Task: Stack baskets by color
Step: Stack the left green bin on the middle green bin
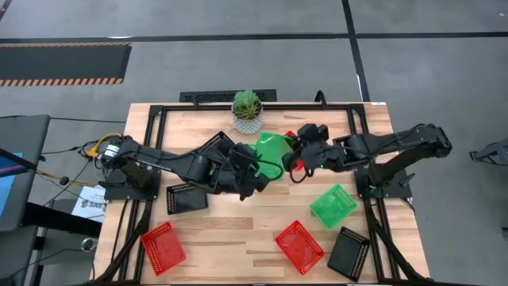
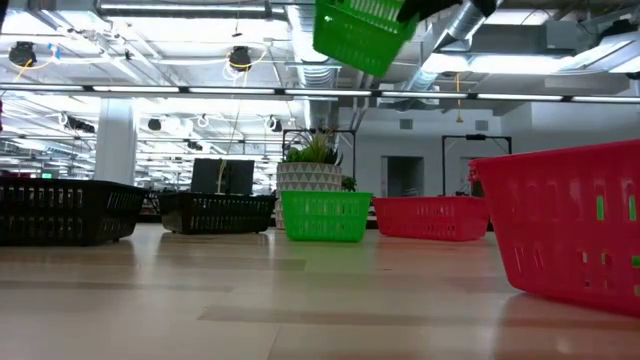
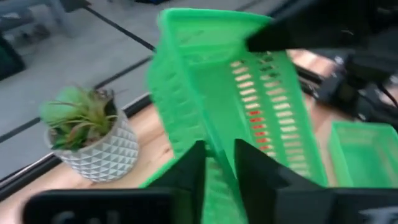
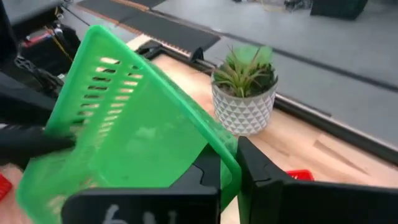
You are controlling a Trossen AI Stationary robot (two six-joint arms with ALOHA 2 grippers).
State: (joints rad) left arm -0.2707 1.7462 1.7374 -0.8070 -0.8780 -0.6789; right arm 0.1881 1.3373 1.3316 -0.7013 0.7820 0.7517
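In low view, green basket (image 2: 358, 35) airborne, left tool unseen

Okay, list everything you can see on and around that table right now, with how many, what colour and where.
lifted green basket: one, green, in the air mid-table, tilted, between the two grippers
green baskets on the table: two, green, one right of centre, one in front of the plant
red baskets: two, red, along the front edge, one left, one centre
third red basket: one, red, near the plant, mostly hidden under the right arm from above
black baskets: three, black, two left of centre, one at the front right corner
potted plant: one, green in a white pot, back edge
table: one, light wood
left gripper: dark, at the lifted basket
right gripper: dark, shut on the lifted basket's rim
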